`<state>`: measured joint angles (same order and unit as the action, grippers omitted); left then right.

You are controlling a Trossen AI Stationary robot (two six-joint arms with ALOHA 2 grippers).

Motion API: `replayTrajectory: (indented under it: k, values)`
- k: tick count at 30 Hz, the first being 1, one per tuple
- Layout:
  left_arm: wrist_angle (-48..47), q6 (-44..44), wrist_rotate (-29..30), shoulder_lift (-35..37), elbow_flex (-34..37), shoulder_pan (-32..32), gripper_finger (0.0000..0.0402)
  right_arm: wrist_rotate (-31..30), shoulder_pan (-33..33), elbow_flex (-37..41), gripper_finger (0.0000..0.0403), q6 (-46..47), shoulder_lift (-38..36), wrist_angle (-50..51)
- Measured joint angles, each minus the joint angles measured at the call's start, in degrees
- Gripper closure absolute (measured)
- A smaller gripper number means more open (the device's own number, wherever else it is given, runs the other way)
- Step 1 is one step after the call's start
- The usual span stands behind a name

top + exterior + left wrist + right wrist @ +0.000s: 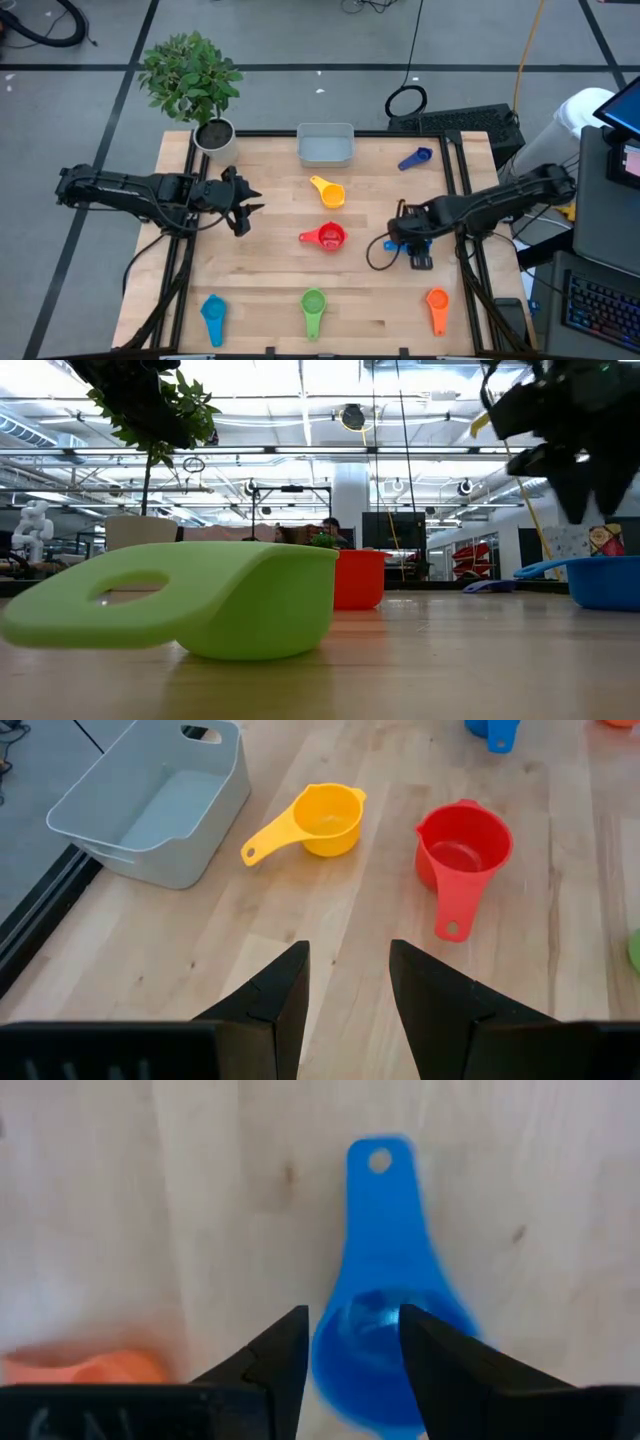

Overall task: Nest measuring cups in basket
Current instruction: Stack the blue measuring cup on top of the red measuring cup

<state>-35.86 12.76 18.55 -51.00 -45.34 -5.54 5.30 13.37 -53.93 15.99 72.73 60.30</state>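
A dark blue measuring cup [385, 1250] lies upright on the table's right side, its handle pointing away from my right gripper [353, 1315]. That gripper is open and hangs just above the cup's bowl [605, 580]; the low view shows a gap between them. My left gripper [348, 948] is open and hovers over the left side [250, 205], facing the yellow cup [325, 818], the red cup [462, 845] and the basket [90, 825]. The basket [325, 145] stands at the far edge and holds nothing.
A second dark blue cup [415, 158] lies right of the basket. Light blue [213, 315], green [313, 310] and orange [437, 308] cups sit along the near edge. A potted plant [213, 135] stands at the far left corner. A black cable [375, 258] loops beside the right gripper.
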Motion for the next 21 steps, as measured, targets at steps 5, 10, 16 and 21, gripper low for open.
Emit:
replayTrajectory:
  k: [5,10,16,21]
  values:
    - [0.02,0.32,0.0,0.0,0.0,0.0,0.0257,0.94,4.57,0.0,0.0252,7.51,-0.77,0.64]
    - [0.02,-0.05,0.02,0.02,0.0,0.0,0.0256,-0.15,7.43,0.0,0.0252,11.42,0.15,0.56]
    - [0.04,-0.08,0.01,0.02,0.0,-0.02,0.0257,-2.6,8.13,0.74,0.0252,13.37,1.31,-0.6]
    - [0.07,-0.12,0.02,0.02,0.0,-0.6,0.0257,-1.81,8.47,6.08,0.0252,17.44,1.13,-5.52]
